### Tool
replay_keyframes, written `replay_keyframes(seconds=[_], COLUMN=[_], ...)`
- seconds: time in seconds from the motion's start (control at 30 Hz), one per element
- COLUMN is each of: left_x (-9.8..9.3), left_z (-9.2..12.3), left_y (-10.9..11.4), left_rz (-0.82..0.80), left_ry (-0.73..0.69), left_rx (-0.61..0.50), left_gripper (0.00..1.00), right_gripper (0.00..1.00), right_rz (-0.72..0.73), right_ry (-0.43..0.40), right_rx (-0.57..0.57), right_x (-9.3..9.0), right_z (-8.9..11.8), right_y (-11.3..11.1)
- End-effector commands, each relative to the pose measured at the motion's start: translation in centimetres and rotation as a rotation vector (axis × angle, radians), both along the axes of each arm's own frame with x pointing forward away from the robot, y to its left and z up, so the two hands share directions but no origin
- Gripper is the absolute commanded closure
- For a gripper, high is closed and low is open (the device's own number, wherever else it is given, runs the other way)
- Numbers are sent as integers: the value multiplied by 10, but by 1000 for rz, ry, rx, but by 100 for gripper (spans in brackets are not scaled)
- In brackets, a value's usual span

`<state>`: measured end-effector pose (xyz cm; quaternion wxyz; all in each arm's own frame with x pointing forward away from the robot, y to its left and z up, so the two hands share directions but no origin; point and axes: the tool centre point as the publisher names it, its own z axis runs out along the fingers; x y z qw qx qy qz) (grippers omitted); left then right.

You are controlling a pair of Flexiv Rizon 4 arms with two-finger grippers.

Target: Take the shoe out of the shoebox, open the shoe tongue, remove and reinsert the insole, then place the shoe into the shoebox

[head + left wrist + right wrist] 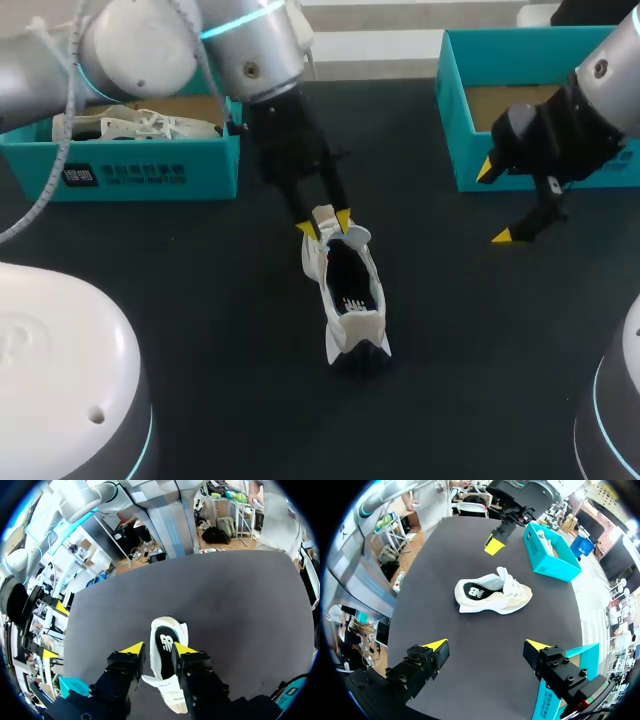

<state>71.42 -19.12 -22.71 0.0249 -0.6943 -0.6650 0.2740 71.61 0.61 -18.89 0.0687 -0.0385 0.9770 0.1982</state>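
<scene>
A white and beige shoe (348, 300) lies on the dark table mat, heel towards me, its dark insole (165, 642) showing. My left gripper (325, 223) stands over the tongue end. Its fingers (132, 649) are a little apart: one is outside the shoe's side, the other over the opening. The white tongue (323, 213) is well below the tips, and no squeeze on it shows. From the right wrist the shoe (492, 592) lies on its sole, with the left arm's yellow tip (494, 545) beyond it. My right gripper (497, 203) hangs open and empty to the shoe's right.
A teal shoebox (150, 172) at the back left holds another white shoe (140, 125). A second teal shoebox (455, 130) stands open at the back right, right behind my right gripper. The arms' rounded bases (50, 370) fill the front corners.
</scene>
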Motion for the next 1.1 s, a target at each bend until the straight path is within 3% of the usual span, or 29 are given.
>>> replay_keyframes(seconds=[0.03,0.57,1.1], left_x=[-4,-13,-25], left_z=[-16,-38,-96], left_y=[-16,-28,-32], left_rz=[-28,63,120], left_ry=[-25,-74,-128], left_rx=[50,207,263], left_gripper=[100,100,100], right_gripper=[0,0,0], right_rz=[-1,-1,-1], right_ry=[-2,-2,-2], right_rx=[-1,-1,-1], right_x=[0,0,0], right_z=[-1,-1,-1], right_y=[0,0,0])
